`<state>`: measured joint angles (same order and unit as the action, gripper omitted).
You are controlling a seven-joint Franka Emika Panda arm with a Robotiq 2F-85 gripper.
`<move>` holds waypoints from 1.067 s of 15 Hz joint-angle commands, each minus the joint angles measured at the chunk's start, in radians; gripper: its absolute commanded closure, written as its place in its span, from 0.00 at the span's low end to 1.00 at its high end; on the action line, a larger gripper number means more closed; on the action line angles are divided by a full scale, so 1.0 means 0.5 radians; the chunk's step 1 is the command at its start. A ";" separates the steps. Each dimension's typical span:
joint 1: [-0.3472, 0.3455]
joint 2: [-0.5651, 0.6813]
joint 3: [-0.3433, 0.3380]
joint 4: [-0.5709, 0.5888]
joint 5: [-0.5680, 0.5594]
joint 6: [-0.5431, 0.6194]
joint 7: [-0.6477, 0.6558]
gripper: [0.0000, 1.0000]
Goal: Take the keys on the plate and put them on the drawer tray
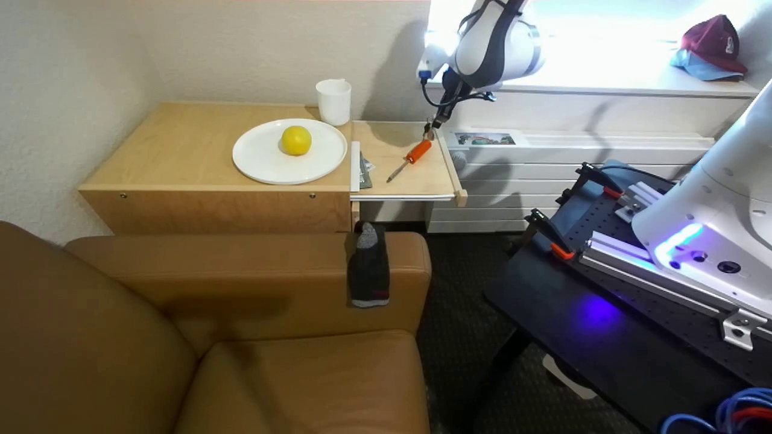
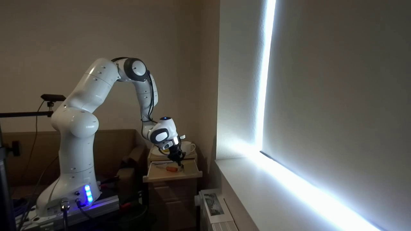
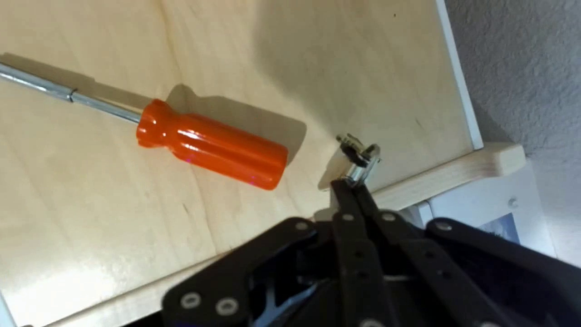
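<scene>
In an exterior view the arm point(image 2: 88, 88) rises from its base, bends over at a high elbow and drops its forearm to a wrist that slants down over the tray point(image 2: 160, 175). In the wrist view the gripper point(image 3: 350, 185) reaches in across the front rim point(image 3: 435, 181), its tips low and just inside.

The fingers lie nearly together, a sliver apart, and pinch one end of the keys point(image 3: 358, 156); the rest of the bunch sticks out past the tips. The keys are over the tray, near its front corner; whether they touch the wood I cannot tell.

Near them, but apart, is the handle end of the screwdriver point(image 3: 218, 150), its shaft pointing away. On the opposite side is the white side edge point(image 3: 460, 81), with the wall point(image 3: 522, 68) past it. Open wood runs between screwdriver and side edge, back from the rim. Outside the rim stands the radiator point(image 1: 543, 155). The plate point(image 1: 259, 157), bearing the fruit point(image 1: 296, 140), sits on the tabletop point(image 1: 181, 138), well apart from the gripper, with the cup point(image 1: 334, 102) just beside it.
</scene>
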<state>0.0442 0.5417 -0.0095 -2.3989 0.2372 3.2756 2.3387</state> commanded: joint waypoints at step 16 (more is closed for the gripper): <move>-0.239 0.238 0.342 0.312 0.183 0.245 -0.090 0.09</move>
<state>-0.0480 0.7212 0.1245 -2.2209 0.3240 3.4370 2.3338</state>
